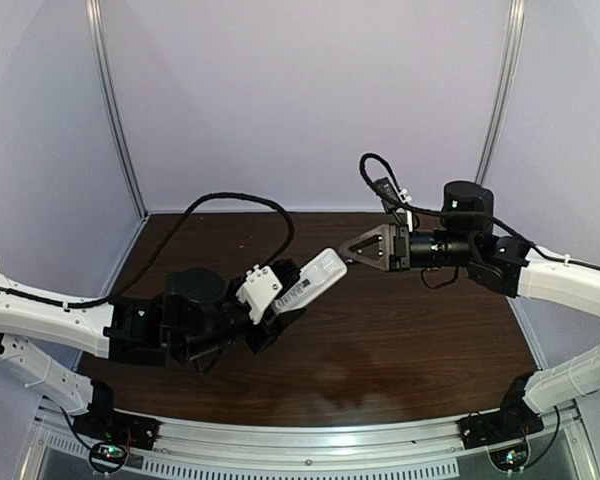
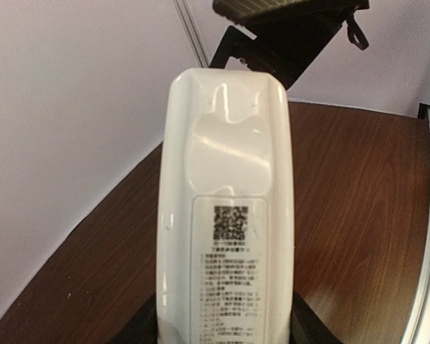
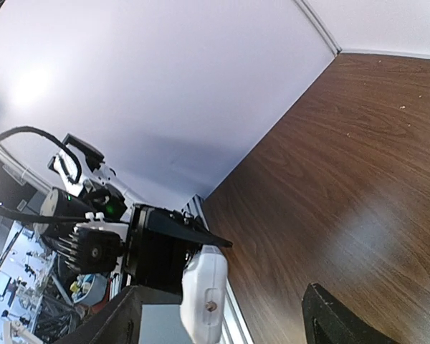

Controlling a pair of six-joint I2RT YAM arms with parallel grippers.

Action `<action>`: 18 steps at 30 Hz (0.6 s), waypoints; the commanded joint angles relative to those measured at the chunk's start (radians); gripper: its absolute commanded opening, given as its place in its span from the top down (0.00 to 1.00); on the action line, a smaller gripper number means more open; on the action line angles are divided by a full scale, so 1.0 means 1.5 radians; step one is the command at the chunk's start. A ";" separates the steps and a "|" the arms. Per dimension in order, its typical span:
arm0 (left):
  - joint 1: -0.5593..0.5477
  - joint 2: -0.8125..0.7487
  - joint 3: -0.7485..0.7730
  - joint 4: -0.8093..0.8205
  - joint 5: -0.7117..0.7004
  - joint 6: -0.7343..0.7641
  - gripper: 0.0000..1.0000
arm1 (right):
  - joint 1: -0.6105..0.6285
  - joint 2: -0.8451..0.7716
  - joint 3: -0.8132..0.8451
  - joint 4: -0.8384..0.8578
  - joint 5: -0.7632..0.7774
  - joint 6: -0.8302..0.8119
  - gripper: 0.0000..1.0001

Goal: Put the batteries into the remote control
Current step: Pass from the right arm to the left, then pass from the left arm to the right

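Remote control (image 1: 315, 277) clamped in your left claw (image 1: 285, 298), lifted off the table (image 1: 400, 350); your right claw (image 1: 352, 249) is spread wide with nothing between its fingers.
Remote is mid-table, angled up toward the far right, with its labelled back and QR code facing the left wrist camera. The right claw tip is just beside the remote's far end; can't tell if they touch.

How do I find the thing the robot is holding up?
Look above the brown table, near its middle. The left tool holds the remote control up off the wood. It's the only white bar, with a printed label and square code.
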 commanded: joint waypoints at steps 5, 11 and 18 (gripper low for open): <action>-0.002 0.034 0.018 0.058 -0.111 -0.102 0.85 | 0.009 0.014 -0.045 0.137 0.124 0.105 0.20; -0.002 0.048 0.025 0.066 -0.124 -0.122 0.85 | 0.022 0.026 -0.075 0.182 0.153 0.126 0.19; -0.002 0.077 0.051 0.059 -0.129 -0.136 0.84 | 0.046 0.078 -0.069 0.253 0.128 0.143 0.24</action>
